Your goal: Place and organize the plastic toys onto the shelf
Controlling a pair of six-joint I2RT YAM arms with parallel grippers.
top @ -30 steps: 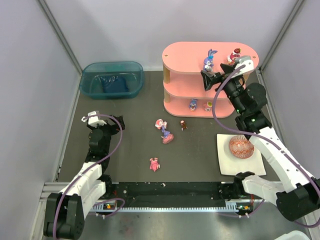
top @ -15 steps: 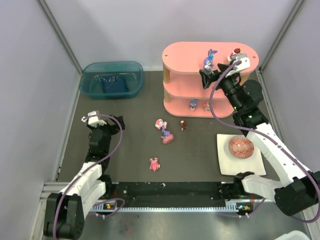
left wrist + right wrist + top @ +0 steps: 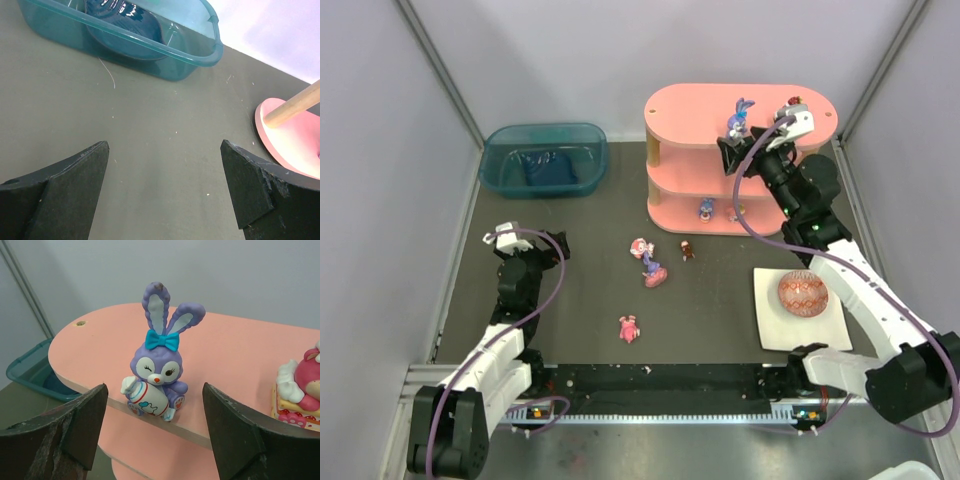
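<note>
The pink three-tier shelf (image 3: 700, 105) stands at the back right. A purple bunny (image 3: 738, 120) sits upright at the front edge of its top board, large in the right wrist view (image 3: 159, 371). A pink-red figurine (image 3: 792, 106) stands further right on the top board (image 3: 300, 387). Two small figurines (image 3: 706, 209) are on the bottom tier. Loose toys lie on the table: a pink-purple pair (image 3: 647, 262), a small dark red one (image 3: 687, 250), a pink one (image 3: 628, 328). My right gripper (image 3: 732, 158) is open, just in front of the bunny, not touching it. My left gripper (image 3: 512, 243) is open and empty at the left.
A teal bin (image 3: 544, 158) stands at the back left, also in the left wrist view (image 3: 150, 35). A patterned red-orange bowl (image 3: 802, 293) rests on a white plate (image 3: 772, 335) at the right. Grey walls enclose the table.
My right gripper has drawn slightly left in front of the bunny, which stays on the top board. The left arm has not moved.
</note>
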